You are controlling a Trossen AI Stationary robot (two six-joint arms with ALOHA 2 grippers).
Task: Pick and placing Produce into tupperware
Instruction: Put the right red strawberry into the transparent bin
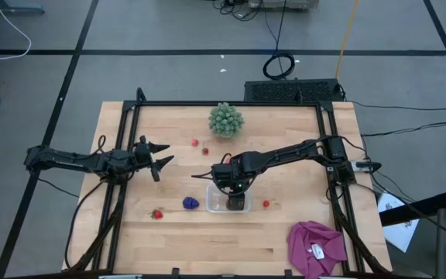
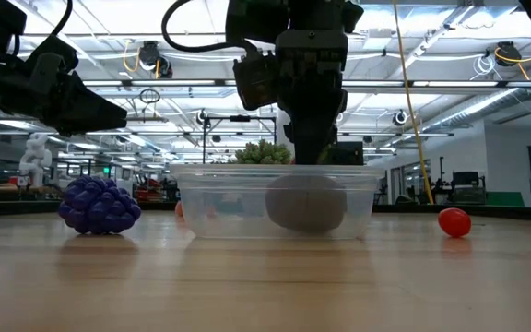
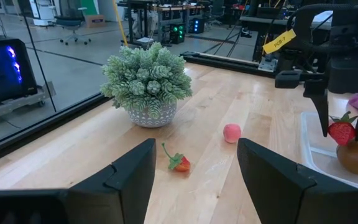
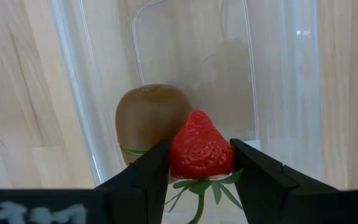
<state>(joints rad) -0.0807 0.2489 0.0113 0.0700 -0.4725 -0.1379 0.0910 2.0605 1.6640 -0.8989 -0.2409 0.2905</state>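
Right tool (image 4: 201, 163) pinches one strawberry (image 4: 201, 148) directly above the clear tupperware (image 1: 228, 203), which holds one kiwi (image 4: 151, 117). Loose on the desk (image 1: 285, 240): four red pieces and one grape cluster (image 1: 190, 202). Right arm reaches in, tool pointing down. Left tool (image 1: 161, 157) hovers well apart, fingers spread, empty.

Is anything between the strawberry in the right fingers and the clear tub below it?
Nothing visible. The right gripper holds the red strawberry directly over the clear plastic container; the brown kiwi lies inside, to one side.
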